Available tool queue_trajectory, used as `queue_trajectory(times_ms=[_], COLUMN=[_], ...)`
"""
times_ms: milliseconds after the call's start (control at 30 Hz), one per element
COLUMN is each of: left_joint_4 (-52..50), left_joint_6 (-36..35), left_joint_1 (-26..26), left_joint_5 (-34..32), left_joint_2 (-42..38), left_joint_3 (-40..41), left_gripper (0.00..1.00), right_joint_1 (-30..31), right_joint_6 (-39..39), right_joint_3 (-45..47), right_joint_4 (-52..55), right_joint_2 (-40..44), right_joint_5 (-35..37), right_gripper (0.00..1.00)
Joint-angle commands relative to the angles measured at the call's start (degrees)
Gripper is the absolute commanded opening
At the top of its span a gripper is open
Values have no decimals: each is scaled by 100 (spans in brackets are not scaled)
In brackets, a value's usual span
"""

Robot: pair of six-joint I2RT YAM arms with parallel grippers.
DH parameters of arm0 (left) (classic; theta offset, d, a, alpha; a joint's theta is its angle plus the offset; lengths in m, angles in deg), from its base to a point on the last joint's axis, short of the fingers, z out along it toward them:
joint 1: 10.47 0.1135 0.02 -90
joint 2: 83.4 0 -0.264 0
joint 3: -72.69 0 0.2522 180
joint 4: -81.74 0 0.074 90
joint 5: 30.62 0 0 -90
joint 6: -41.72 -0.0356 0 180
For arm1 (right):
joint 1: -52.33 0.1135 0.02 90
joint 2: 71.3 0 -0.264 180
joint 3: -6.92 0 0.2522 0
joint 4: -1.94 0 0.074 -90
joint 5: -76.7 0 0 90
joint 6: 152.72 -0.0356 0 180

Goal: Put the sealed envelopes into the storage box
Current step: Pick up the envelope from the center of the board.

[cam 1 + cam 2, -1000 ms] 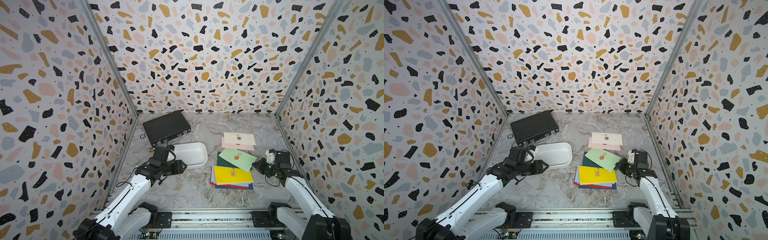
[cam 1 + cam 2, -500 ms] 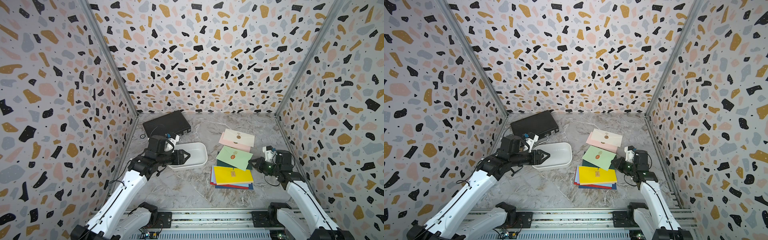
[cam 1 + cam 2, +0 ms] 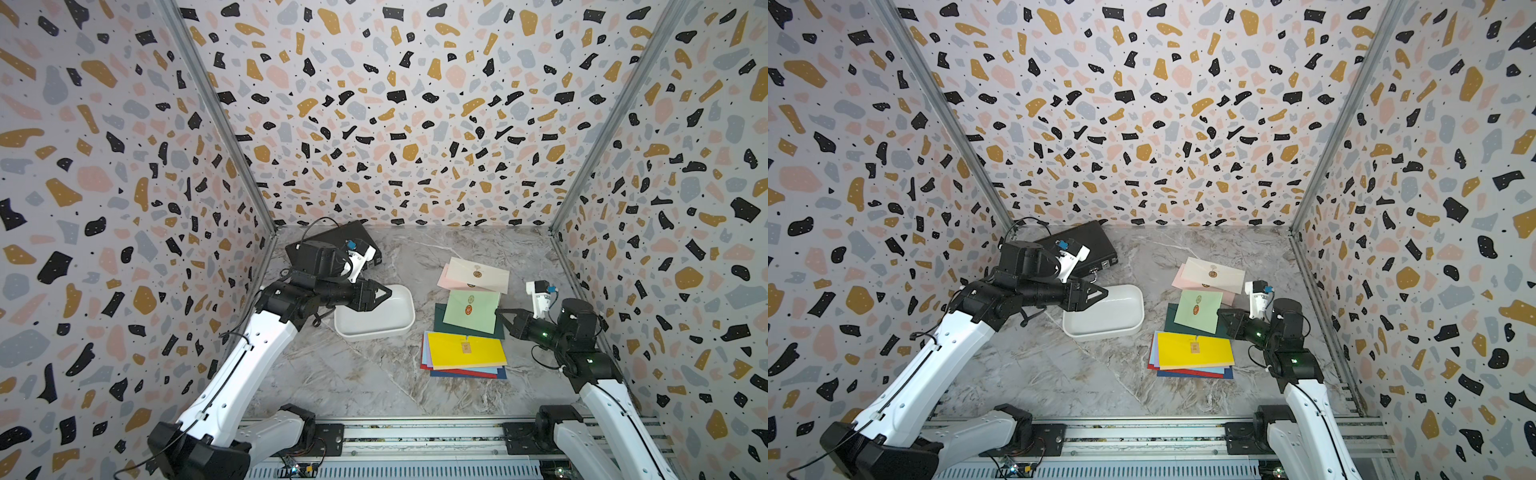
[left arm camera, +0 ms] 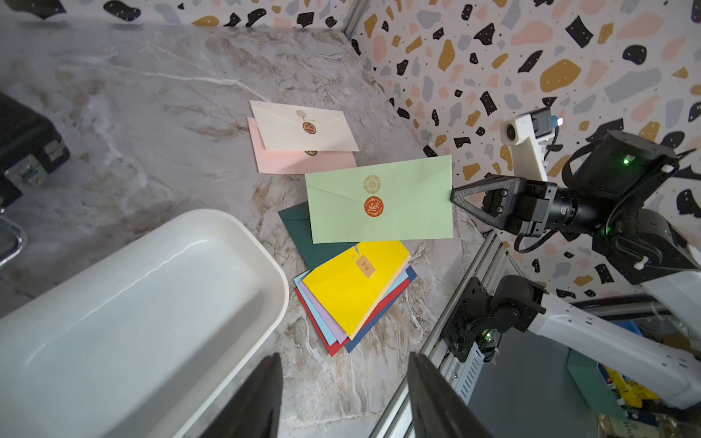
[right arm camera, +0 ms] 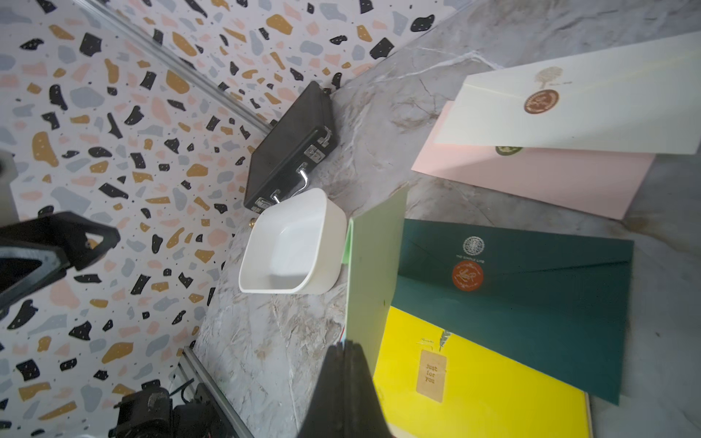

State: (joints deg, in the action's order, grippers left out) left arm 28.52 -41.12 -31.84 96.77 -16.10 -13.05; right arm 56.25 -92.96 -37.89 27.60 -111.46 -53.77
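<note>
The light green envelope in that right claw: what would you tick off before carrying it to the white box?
1. Grip: right gripper is shut on the light green envelope at its short edge. Ok.
2. Seal: the orange seal sticker sits on the flap. Ok.
3. Lift: the envelope is raised off the dark green envelope. Ok.
4. Room: the storage box is empty. Ok.
5. Clear way: the left gripper, jaws open, hangs over the box's edge. Probably not ok.
6. Fit: whether the envelope will lie flat inside. Cannot tell.
</note>
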Motion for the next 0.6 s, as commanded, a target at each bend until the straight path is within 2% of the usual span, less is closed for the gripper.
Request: queue_trajectory(times_ms=[0,233,367,433,567], left_joint_4=[121,131,136,144,409], left_joint_6=[-699,-974,-1020,-954,-593], left_joint_1=[-200,-817,-1029,-1125,-1351], left_joint_5=[199,164,155,144,135], left_joint_2=[291,1042,1307,1406,1561], left_joint_3=[-363,-479,-351,-323,-113], left_gripper=[57,55,53,52,50], right_joint_1=[180,226,227,226,222], right_joint_6=[526,1037,750,592,260], right_joint_3=[-313,-463,-188,-126,183], right_joint_4=[-82,804,671,830,777], right_joint_2=[-123,-118,-123,-154,-228], right_joint_5=[-249,579,734,1058,1323], right_gripper=[0,0,0,0,0])
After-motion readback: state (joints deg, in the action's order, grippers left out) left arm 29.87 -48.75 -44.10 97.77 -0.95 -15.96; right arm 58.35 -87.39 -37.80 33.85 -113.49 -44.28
